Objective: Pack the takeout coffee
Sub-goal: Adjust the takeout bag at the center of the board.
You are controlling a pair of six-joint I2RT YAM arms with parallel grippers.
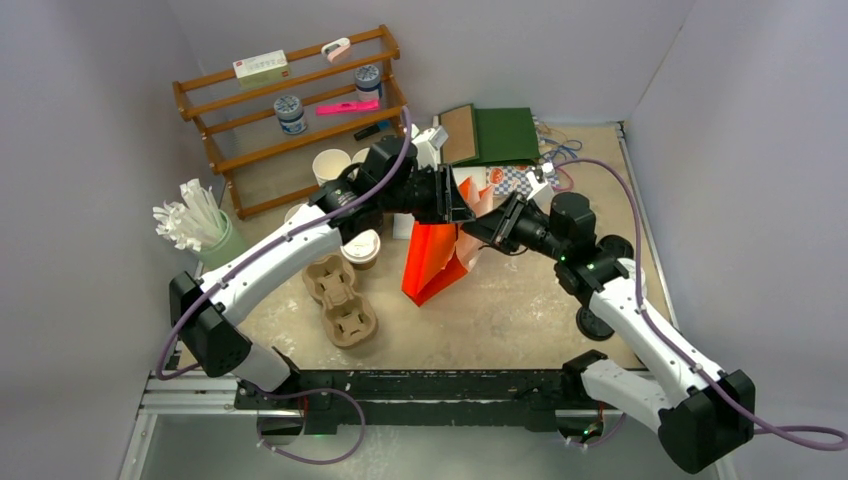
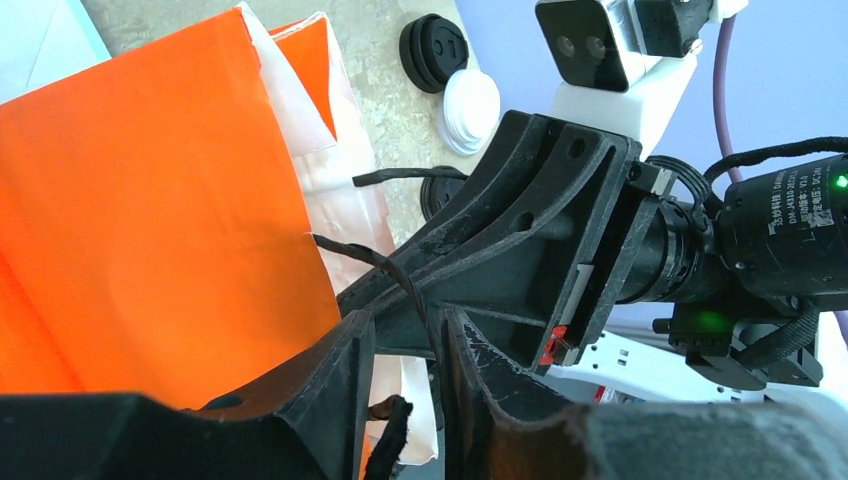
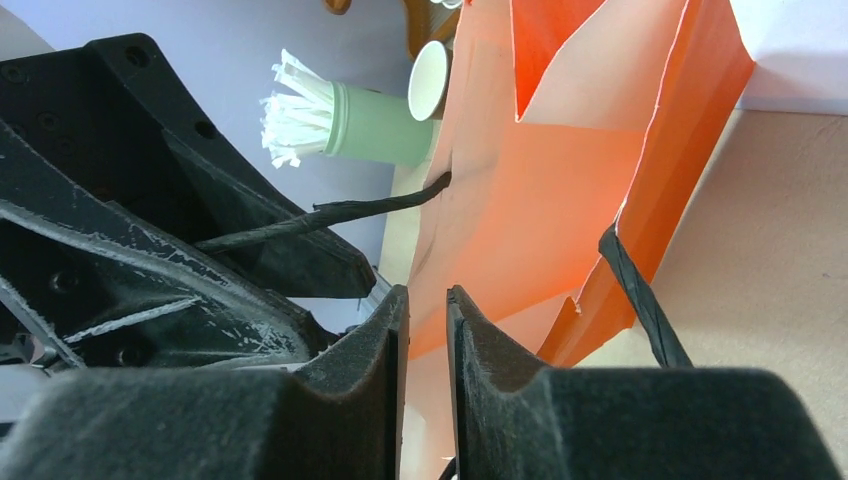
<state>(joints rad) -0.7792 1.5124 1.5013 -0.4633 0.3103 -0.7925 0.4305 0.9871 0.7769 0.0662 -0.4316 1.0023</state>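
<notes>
One takeout coffee (image 1: 362, 247), a brown cup with a white lid, stands left of the orange paper bag (image 1: 430, 262), beside a pulp cup carrier (image 1: 340, 297). The bag stands upright mid-table with its mouth up. Both grippers meet at its top rim. My left gripper (image 1: 462, 205) (image 2: 408, 330) has a narrow gap between its jaws. A black handle cord (image 2: 385, 265) runs through that gap, and the fingers do not press on it. My right gripper (image 1: 478, 232) (image 3: 427, 300) is also slightly open, with the bag's wall (image 3: 560, 180) showing through the gap. The bag's inside is hidden.
A green holder of white sticks (image 1: 200, 228) stands at the left, with white paper cups (image 1: 330, 165) behind the left arm. A wooden shelf (image 1: 290, 100) fills the back left. Black lids (image 2: 432, 52) and white lids (image 2: 470, 108) lie right of the bag.
</notes>
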